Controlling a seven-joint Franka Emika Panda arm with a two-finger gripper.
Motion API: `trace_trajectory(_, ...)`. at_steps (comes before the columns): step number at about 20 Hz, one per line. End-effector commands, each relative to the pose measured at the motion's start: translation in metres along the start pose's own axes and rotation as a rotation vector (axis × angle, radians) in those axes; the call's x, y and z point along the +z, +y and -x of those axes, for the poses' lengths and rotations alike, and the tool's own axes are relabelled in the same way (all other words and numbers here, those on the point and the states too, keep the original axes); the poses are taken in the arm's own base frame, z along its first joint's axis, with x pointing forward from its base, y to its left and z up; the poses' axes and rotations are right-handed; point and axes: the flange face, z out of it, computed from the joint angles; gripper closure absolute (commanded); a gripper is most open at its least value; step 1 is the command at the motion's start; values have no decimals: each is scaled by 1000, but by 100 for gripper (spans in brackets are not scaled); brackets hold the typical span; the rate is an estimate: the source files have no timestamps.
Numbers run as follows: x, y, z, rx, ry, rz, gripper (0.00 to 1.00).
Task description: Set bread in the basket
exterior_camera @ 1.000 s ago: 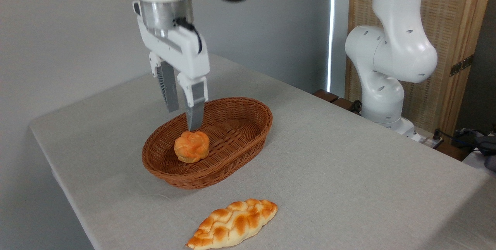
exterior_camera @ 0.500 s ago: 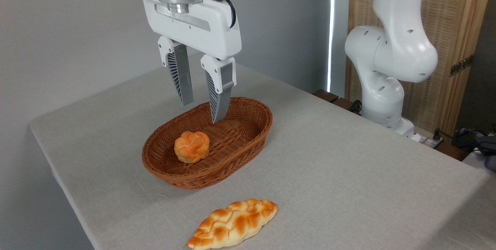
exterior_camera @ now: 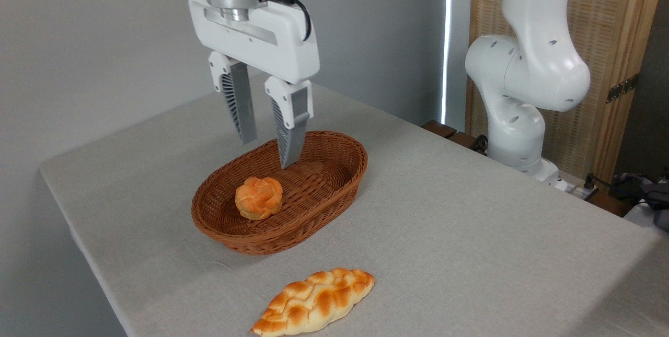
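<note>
At the left we see the wicker basket sitting on the grey tablecloth, and in its left half lies the knotted bun, resting on the woven floor, close to the near-left wall. Above it hangs the gripper, pointing down with its two ribbed fingers spread apart and nothing between them. The bun lies below the fingertips and a little to their left, clear of both; we see a gap of basket weave between the nearer fingertip and the bun's top. In front of the basket, near the table's front edge, a braided loaf lies on the cloth, well apart from the basket. At the right stands the white arm base, beside a slatted wooden panel.
</note>
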Motion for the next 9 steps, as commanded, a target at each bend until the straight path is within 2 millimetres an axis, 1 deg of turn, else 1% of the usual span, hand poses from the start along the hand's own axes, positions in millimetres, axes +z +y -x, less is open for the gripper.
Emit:
trace_trajectory(1,-6,-5,-11,4,-14,13,0)
trace_trajectory(4,-7,-9,-9,-2,-13,13,0)
trace_trajectory(9,-6,-6,-10,4,-14,18,0)
